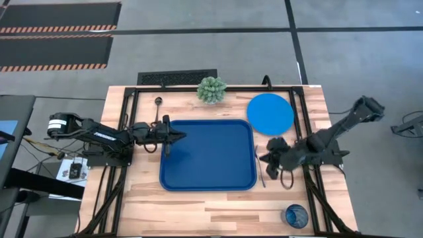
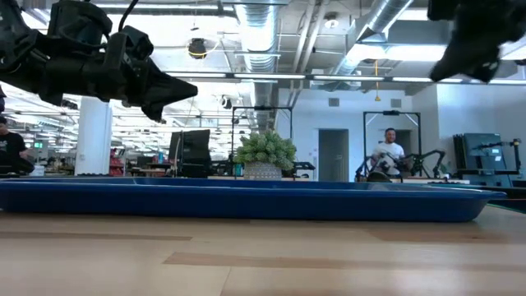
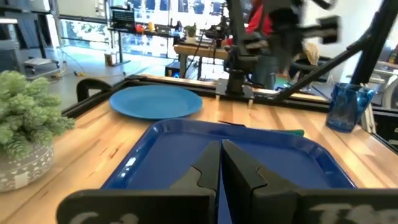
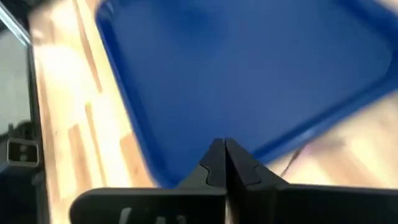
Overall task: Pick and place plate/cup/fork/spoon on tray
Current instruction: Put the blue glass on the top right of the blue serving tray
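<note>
- The left gripper point(image 1: 178, 135) hung over the tray's point(image 1: 208, 178) left edge, its fingers point(image 3: 239, 168) pressed together with nothing between them
- The right gripper point(image 1: 264, 158) hovered just off the tray's right rim, fingers point(image 4: 214, 163) likewise closed and empty, above the fork point(image 1: 259, 165)
- The fork lay on the wood in the narrow strip beside the tray's right edge; the right arm left it in full view
- The tray sat mid-table and held nothing
- The plate point(image 1: 270, 113) lay flat near the table's far right corner, just beyond the tray's corner and apart from it
- The cup point(image 1: 297, 215) stood upright near the table's front right corner, well apart from everything else
- The spoon point(image 1: 158, 106) lay near the far left, close to the left arm
- A potted plant point(image 1: 211, 90) stood at the far edge between spoon and plate
- Bare wood stretched along the front, between the tray and the table point(image 1: 198, 211) edge
</note>
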Tool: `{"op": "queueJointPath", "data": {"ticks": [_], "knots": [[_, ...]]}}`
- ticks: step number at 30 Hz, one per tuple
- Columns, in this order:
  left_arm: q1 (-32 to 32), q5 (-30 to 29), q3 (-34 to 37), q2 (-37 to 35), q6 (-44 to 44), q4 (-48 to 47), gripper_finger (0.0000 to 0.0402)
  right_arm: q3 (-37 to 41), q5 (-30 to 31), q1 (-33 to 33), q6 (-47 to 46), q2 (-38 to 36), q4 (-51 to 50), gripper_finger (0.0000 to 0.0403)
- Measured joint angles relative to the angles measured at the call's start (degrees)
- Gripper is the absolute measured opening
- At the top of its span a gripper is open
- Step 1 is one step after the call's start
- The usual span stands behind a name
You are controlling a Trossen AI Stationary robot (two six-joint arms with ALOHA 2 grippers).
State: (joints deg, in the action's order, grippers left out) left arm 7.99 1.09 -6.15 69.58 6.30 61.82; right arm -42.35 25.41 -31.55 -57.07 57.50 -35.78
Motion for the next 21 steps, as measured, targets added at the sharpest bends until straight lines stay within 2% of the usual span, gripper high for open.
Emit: {"op": "queueJointPath", "data": {"ticks": [5,11,15,21], "knots": [[0.0,-0.4,0.0,0.0,2.3,1.6,0.0,-9.8,-0.3,-8.2,-13.4,9.9,-9.0,0.0006],[0.0,0.1,0.0,0.0,3.7,1.6,0.0,-23.9,-4.6,-15.2,-27.2,20.8,-20.1,0.0014],[-0.2,0.1,1.8,0.0,2.7,2.3,0.0,-34.2,-10.0,-18.7,-36.1,28.3,-27.2,0.0051],[-0.2,0.0,3.0,0.0,2.8,3.3,0.0,-48.6,-20.1,-22.7,-45.8,39.9,-36.7,0.0129]]}}
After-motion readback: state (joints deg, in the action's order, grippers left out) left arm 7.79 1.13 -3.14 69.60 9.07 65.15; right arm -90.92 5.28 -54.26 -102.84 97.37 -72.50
